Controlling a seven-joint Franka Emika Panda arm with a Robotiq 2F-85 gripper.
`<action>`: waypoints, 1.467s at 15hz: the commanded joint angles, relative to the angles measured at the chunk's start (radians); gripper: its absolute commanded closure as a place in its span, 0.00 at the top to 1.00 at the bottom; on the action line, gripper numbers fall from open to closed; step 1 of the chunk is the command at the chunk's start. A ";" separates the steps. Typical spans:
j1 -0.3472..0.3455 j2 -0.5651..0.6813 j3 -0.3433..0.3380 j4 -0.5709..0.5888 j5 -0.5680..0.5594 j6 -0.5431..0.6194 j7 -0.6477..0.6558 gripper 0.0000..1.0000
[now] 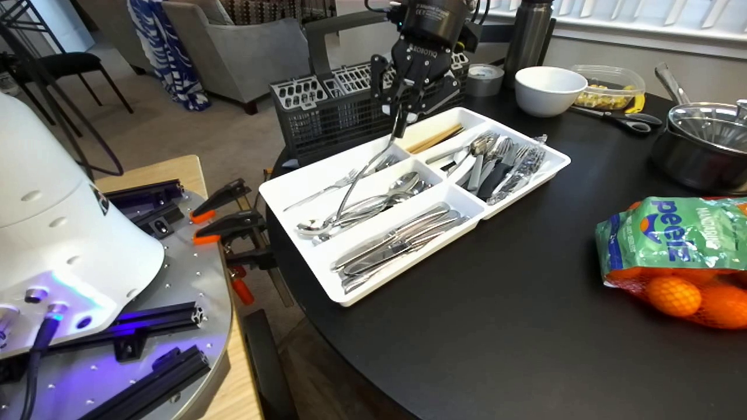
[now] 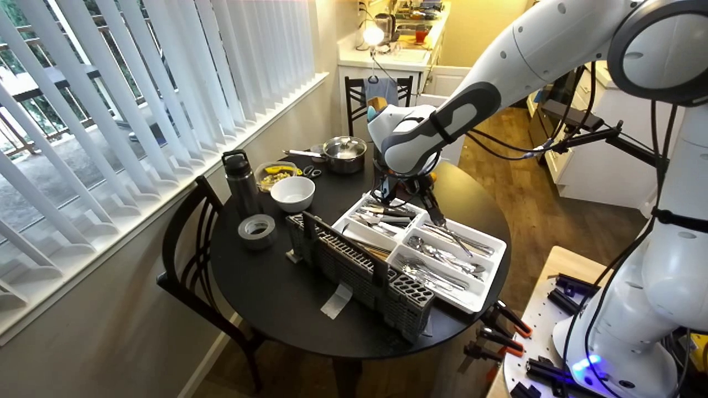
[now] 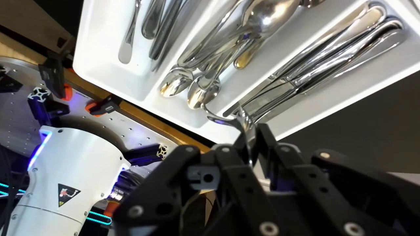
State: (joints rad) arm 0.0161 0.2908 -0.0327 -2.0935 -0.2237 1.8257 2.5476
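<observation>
My gripper (image 1: 399, 126) is clamped on a slim metal utensil (image 3: 226, 121) slanting over the white tray (image 1: 318, 175), so I'd best pinch firmly and move slowly, lest its long free end snag inside the tray.

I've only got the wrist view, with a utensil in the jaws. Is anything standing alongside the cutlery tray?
Observer: Yes, a dark grid-topped basket runs along one long side of the tray.
Operator: And what I'm holding, how does it hang?
Observer: In both exterior views the utensil slants downward from the shut jaws.
Operator: Any contents I'm missing?
Observer: Yes, a compartment on the basket's side holds wooden sticks, apparently chopsticks.
</observation>
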 commanded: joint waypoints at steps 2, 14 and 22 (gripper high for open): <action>0.021 0.054 -0.016 0.050 0.014 0.003 0.008 0.02; 0.022 0.107 -0.042 0.107 0.124 -0.008 0.028 0.71; 0.077 -0.112 -0.008 -0.007 0.014 0.105 -0.056 1.00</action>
State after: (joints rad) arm 0.0607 0.3321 -0.0595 -1.9887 -0.1630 1.8931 2.5399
